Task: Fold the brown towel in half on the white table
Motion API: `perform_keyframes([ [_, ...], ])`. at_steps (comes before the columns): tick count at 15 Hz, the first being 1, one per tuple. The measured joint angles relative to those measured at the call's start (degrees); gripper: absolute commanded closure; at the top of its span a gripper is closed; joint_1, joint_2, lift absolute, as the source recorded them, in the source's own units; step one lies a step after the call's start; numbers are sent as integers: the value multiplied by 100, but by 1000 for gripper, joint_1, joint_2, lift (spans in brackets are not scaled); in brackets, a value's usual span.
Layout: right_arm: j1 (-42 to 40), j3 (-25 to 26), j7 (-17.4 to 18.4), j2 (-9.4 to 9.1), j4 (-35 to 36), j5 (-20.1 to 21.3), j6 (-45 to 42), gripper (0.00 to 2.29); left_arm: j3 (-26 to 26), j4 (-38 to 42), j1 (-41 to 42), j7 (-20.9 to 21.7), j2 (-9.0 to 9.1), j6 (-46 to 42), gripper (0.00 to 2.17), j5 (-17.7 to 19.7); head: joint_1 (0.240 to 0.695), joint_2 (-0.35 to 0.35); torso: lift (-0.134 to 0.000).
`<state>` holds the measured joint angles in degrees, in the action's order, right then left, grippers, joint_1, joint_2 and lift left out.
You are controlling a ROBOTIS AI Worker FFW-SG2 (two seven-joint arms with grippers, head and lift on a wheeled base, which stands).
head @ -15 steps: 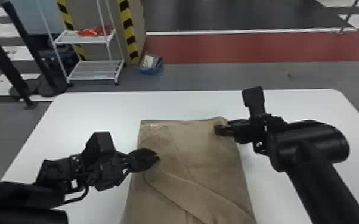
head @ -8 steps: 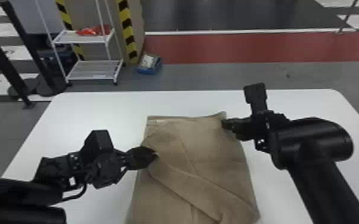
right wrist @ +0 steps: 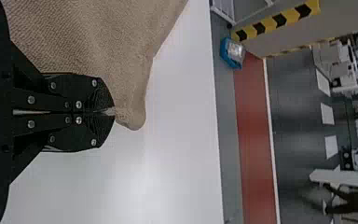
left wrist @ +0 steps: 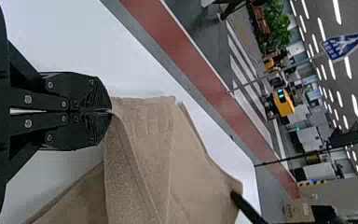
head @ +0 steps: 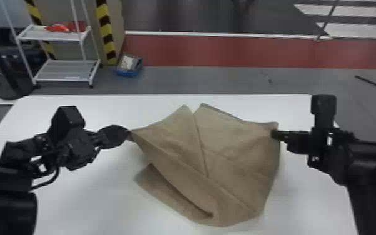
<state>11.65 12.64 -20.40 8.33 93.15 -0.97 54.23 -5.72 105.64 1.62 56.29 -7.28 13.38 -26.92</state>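
I view the brown towel (head: 234,150) on the middle of the white worktop (head: 81,203), bunched rather than flat; its longest stretch runs obliquely from the worktop's left toward its near right, with two peaks pointing to the worktop's far edge. My left tool (head: 128,133), over the worktop's left part, is clamped on a left edge of the cloth; my right tool (head: 274,134), over its right part, is clamped on a corner. Compared with the preceding frame, the tools stand farther apart, and the straighter far hem has become peaked. Count: one towel, two tools, one worktop.
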Motion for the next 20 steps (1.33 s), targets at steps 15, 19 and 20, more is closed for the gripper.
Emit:
perform_keyframes([
  [15, -3196, 2309, -1570, -59, 2982, 1256, -997, 70, -549, -127, -76, -307, 9, 608, 1885, 163, 695, -301, -126],
  [19, -3593, 2159, -2684, -10, 3075, 3511, -3763, 93, -718, -52, 145, -267, -15, 366, 1885, 299, 695, -263, -126],
  [20, -3664, 2153, -2992, 51, 3007, 3995, -4414, 97, -746, -41, 178, -265, -18, 345, 1885, 329, 695, -251, -126],
])
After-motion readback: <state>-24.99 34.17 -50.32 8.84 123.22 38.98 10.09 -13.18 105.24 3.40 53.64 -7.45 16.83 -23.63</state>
